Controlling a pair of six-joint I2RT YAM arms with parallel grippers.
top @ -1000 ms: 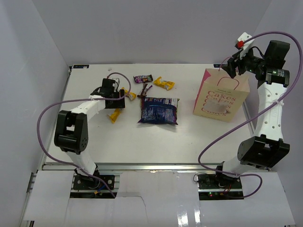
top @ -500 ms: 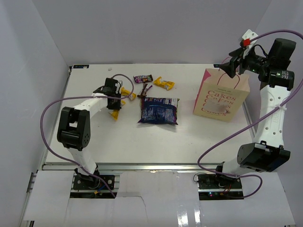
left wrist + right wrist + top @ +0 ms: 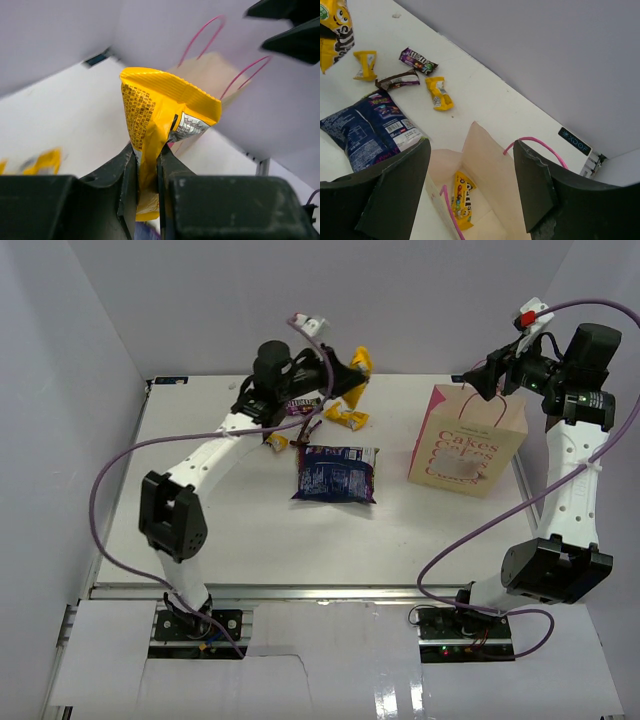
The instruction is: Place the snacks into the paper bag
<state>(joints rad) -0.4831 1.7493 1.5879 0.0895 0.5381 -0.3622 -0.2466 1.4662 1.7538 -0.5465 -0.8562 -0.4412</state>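
High above the far side of the table (image 3: 250, 530), the left gripper (image 3: 145, 162) is pinched tight on a yellow packet (image 3: 162, 107), well short of the paper bag (image 3: 467, 440). Best carry it over the mouth (another packet (image 3: 462, 200) lies inside) before letting go. Left arm reaches long and raised; right gripper (image 3: 482, 380), fingers apart, hovers over the bag.

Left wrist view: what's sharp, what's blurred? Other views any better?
Left wrist: the held yellow packet is sharp; the paper bag behind it and a loose packet at lower left are smeared. Right wrist: crisp, though the dark fingers lack detail. Top: evenly lit, sharp but for the blurred left arm and its packet.
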